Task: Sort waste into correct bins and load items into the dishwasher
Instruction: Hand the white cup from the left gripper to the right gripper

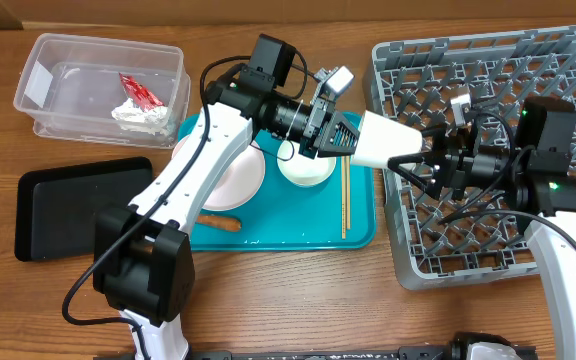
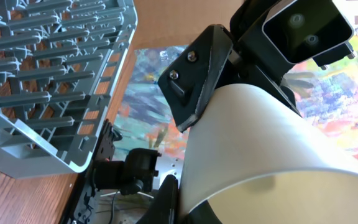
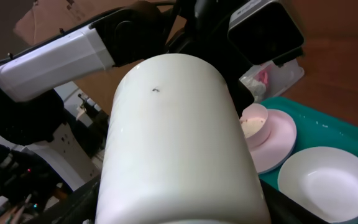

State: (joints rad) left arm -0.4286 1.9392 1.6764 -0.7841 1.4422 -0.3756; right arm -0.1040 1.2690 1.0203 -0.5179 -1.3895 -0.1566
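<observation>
Far left: tub (image 1: 88,75) has the wrapper (image 1: 138,90) and tissue (image 1: 140,115) in it. Black tray (image 1: 68,205) sits just below it.

Centre: teal tray (image 1: 298,235) carries the plate (image 1: 236,180), with the carrot (image 1: 220,221) on the tray at the plate's lower edge. Bowl (image 1: 306,170) is right of the plate, chopsticks (image 1: 346,200) lie lengthwise near the tray's right edge. Right wrist view shows a small bowl (image 3: 253,124) sitting on the plate, something pale beige inside.

Left gripper (image 1: 340,135): jaws pinched on the wide end of the cup (image 1: 383,142). Cup is in the air on its side, over the teal tray's right edge and the gap to the rack (image 1: 488,70), narrow end pointing right.

Right gripper (image 1: 413,165): at the cup's narrow end, jaws spread wide. In its wrist view the cup fills the space between the fingers (image 3: 86,199), one on each side. Can't tell whether they're actually clamping it or just straddling.

Rack is far right, just beside the teal tray.
</observation>
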